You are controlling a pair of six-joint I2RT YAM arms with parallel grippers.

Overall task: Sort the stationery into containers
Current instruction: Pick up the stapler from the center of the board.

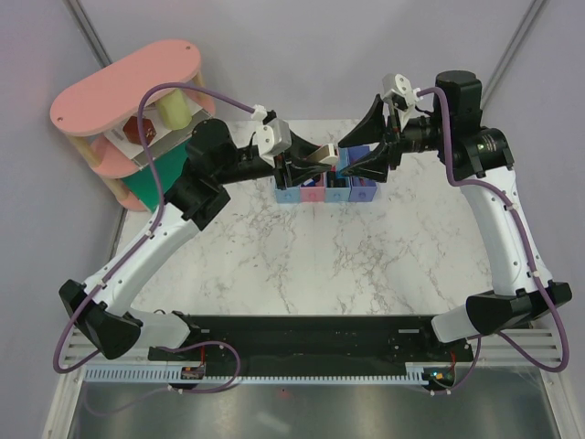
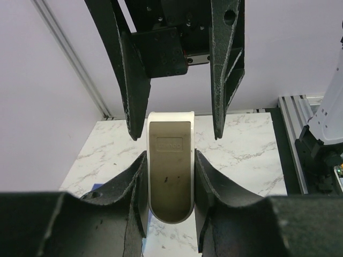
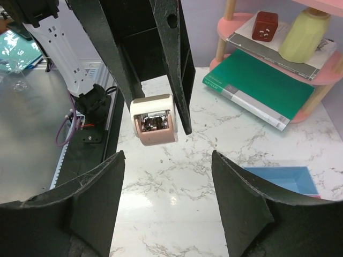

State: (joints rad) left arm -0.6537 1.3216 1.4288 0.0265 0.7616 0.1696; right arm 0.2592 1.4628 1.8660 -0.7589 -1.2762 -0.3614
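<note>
L gripper (image 2: 170,155) is clamping stapler (image 2: 170,182) over bins (image 1: 325,192); long axis is pointing at R gripper (image 3: 167,156), gaping wide, empty.

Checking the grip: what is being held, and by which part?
The left gripper clamps the beige stapler by its long sides, one end jutting out. The right gripper is open and empty.

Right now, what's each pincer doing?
Left pincer: closed on the beige-grey plastic stapler-like block.
Right pincer: open, holding nothing.
</note>
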